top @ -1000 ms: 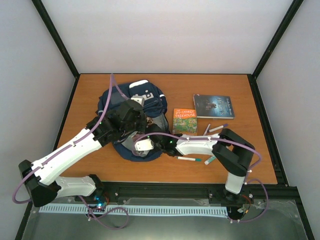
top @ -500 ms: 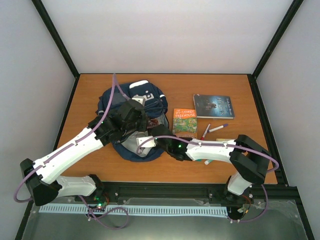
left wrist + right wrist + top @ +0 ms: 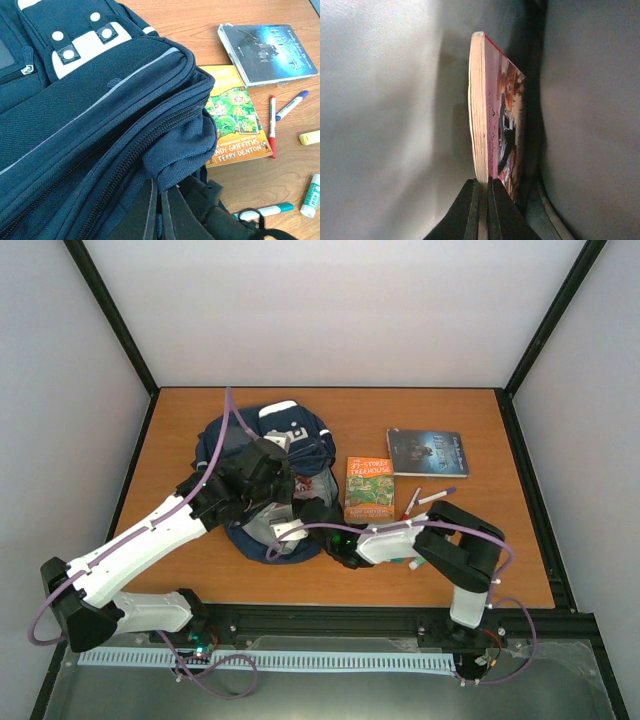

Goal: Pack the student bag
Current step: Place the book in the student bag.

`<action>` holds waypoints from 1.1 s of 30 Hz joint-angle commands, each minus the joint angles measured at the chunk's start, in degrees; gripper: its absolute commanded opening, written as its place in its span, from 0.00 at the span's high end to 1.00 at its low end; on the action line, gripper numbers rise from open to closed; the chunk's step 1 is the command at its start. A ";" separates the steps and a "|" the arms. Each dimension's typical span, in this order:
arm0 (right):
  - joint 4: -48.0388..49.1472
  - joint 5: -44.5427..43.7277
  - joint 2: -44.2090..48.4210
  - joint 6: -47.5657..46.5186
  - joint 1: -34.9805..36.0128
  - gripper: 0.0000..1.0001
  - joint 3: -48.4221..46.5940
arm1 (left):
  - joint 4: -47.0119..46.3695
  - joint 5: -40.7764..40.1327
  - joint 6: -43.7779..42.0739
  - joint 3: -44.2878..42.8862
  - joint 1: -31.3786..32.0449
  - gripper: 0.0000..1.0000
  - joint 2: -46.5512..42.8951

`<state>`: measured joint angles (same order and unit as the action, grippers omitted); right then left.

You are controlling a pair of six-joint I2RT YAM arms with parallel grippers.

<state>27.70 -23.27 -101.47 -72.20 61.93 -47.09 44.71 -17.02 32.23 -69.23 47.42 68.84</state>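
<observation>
We saw the left gripper [image 3: 159, 187] pinching the student bag [image 3: 95, 117]; the right gripper [image 3: 483, 184] clamped a paperback [image 3: 495, 120] inside it.

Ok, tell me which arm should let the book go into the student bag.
Right. The right gripper pinches the book by its edge, grey lining around it, at the mouth of the student bag. The left gripper is shut on the bag's fabric rim, holding it open.

Left arm [image 3: 150, 535] and right arm [image 3: 395, 537] angled inward, 2 pairs of jaws clamped tight.
</observation>
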 commanded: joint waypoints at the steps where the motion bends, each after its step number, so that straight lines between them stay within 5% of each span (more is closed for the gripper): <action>1: 7.42 1.66 -5.32 -4.09 -0.93 0.97 -4.08 | -3.64 0.76 -1.18 -1.91 -0.66 0.99 -0.72; 11: 6.20 3.59 -15.95 -5.42 -4.52 0.94 -12.43 | -3.02 1.34 -1.13 -2.00 -0.66 0.99 -1.44; 15: 5.24 2.95 -17.75 -4.78 -5.26 0.69 -13.74 | -2.96 1.39 -1.03 -2.13 -0.72 0.99 -1.43; 21: -2.20 6.28 -9.21 4.32 -4.81 0.49 -10.67 | -3.09 0.73 -1.19 -1.37 -0.75 0.99 -1.62; 33: -25.63 18.48 7.71 18.26 -4.98 0.45 -2.32 | -4.05 0.40 -1.11 0.81 -1.08 0.99 0.16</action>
<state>14.68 -13.67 -98.41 -62.02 56.86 -51.20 44.51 -16.01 31.70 -68.47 47.13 68.84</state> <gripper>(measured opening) 0.532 0.036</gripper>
